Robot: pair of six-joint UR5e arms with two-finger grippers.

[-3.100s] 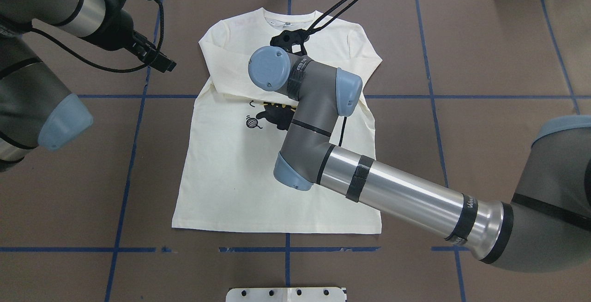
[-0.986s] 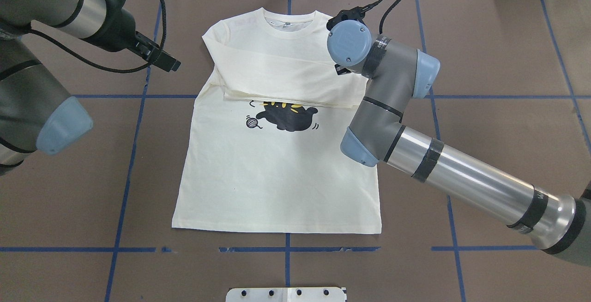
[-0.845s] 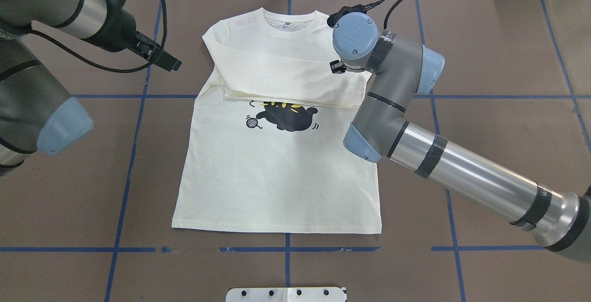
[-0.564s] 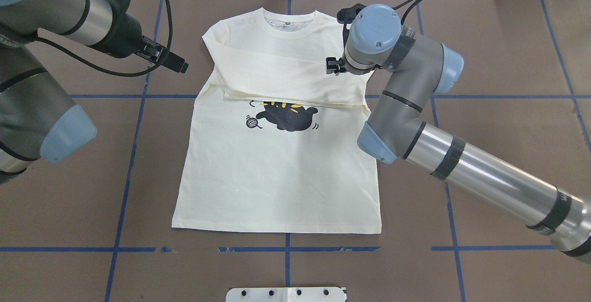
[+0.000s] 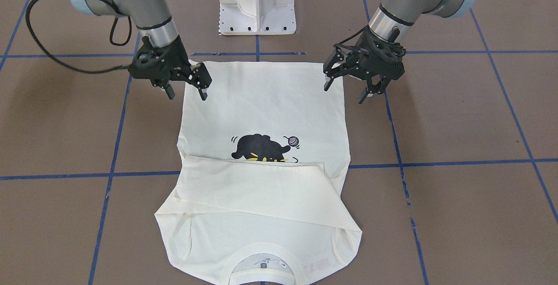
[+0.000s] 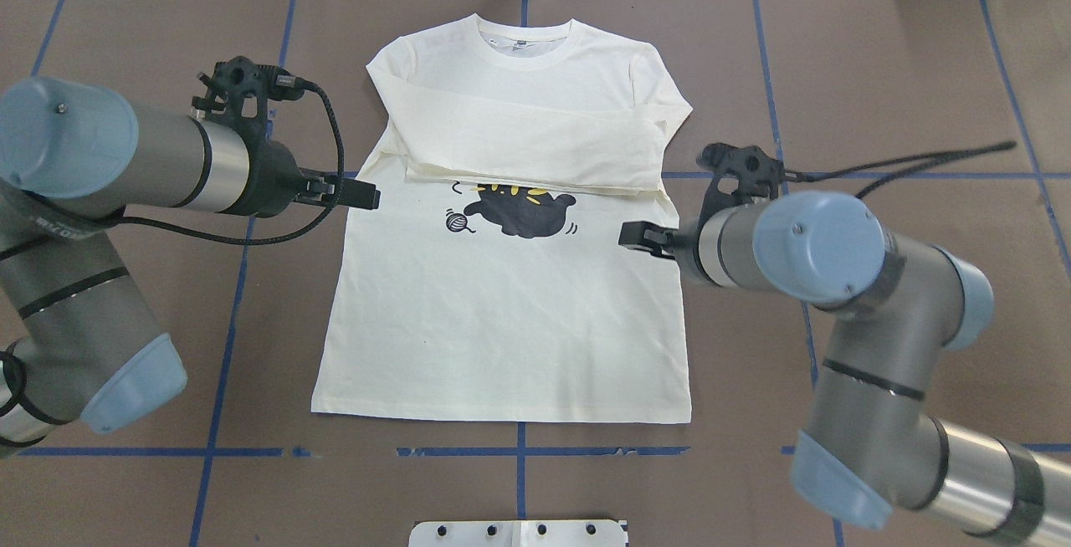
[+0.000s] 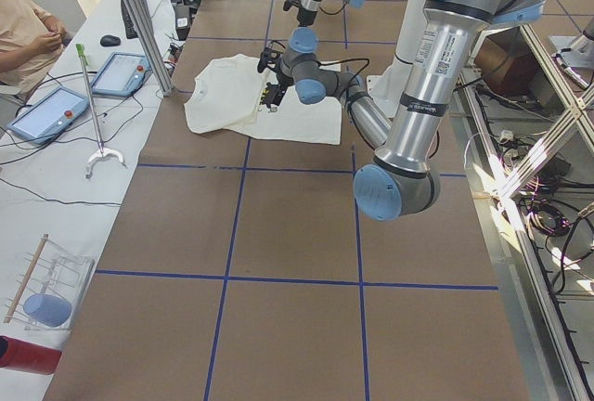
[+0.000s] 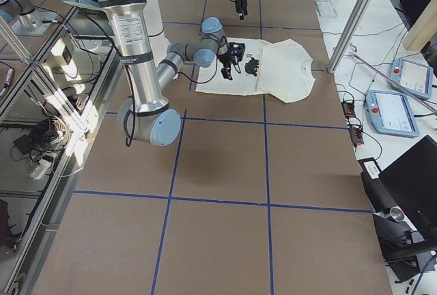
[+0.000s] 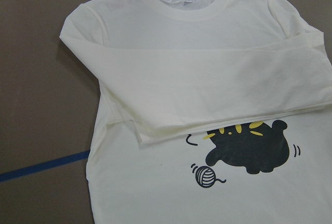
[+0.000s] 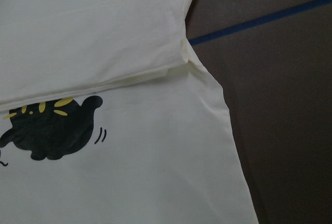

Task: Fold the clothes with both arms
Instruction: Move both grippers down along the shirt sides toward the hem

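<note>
The shirt (image 6: 502, 329) lies flat on the table (image 6: 878, 70), front up and collar away from the robot, with its 2 sleeves folded across the chest, just covering the top of the cat print (image 6: 519, 214). The left gripper (image 5: 347, 89) and the right gripper (image 5: 186, 94) each hang at the shirt's side edge nearest them, jaws spread wide, holding nothing.

Cream T-shirt (image 6: 502, 321) between the two pairs of jaws, black cat (image 6: 519, 212) with yellow stripes and black yarn ball (image 6: 456, 221) printed on it, brown table (image 6: 904, 70) with blue tape lines (image 6: 125, 452), black left gripper (image 5: 346, 92) and right gripper (image 5: 186, 96), grey-and-silver left arm (image 6: 167, 164) and right arm (image 6: 870, 346) capped light blue
</note>
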